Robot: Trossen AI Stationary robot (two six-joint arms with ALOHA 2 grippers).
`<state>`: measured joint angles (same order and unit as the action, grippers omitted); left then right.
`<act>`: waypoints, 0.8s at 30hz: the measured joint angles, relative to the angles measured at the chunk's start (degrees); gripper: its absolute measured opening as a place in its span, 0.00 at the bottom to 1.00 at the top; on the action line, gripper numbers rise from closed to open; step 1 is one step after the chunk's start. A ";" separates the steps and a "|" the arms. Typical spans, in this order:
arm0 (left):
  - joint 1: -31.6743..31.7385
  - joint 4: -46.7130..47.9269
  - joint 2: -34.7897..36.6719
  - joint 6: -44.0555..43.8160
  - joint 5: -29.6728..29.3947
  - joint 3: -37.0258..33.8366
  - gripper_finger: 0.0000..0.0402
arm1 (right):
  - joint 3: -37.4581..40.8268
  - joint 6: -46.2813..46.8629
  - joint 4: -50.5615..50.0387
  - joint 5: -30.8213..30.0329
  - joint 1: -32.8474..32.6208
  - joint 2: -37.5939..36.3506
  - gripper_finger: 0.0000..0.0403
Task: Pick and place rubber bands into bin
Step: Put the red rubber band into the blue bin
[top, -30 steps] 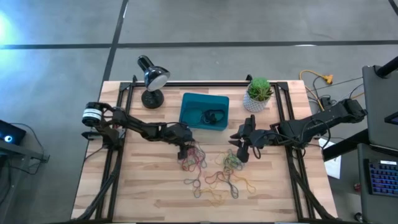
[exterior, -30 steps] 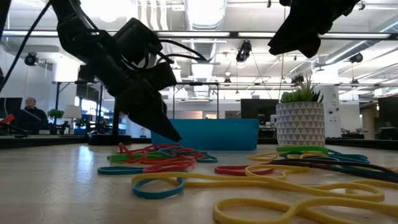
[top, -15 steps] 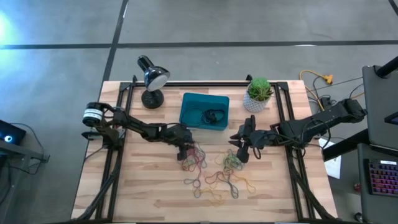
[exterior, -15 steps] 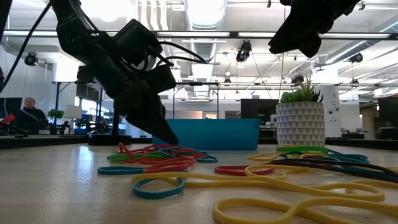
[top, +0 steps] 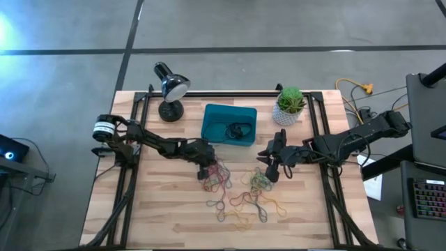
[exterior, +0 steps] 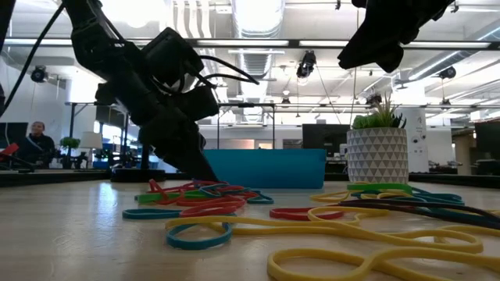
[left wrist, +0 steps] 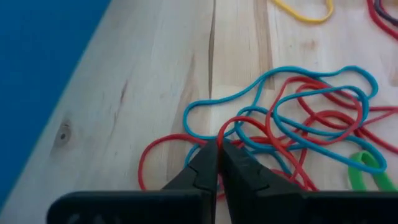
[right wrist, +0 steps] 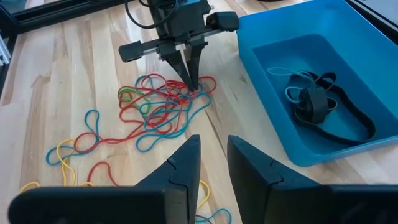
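1. Left gripper (left wrist: 217,152) is pinched tight on a red band in the rubber bands (top: 217,176) tangle, just in front of the bin (top: 229,124).
2. Lift slowly so neighbouring loops shed.
3. Right gripper (right wrist: 211,155) hovers nearby, fingers slightly apart, empty.

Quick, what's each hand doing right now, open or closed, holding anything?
Left hand: closed, pinching a red rubber band in the pile on the table.
Right hand: open, holding nothing.
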<state>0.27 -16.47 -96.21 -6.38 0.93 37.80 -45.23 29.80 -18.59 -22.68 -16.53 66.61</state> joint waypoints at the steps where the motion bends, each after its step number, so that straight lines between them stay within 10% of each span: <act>1: 0.00 0.01 0.26 -0.38 -0.01 0.15 0.00 | 0.02 0.00 0.00 0.00 0.00 0.00 0.17; 24: 0.08 -1.32 23.52 3.23 -7.88 1.65 0.00 | 0.14 -0.20 -0.52 -0.27 0.04 0.02 0.18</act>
<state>0.35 -17.78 -72.68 -3.15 -6.95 39.45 -45.09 29.61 -19.11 -22.95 -16.49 66.63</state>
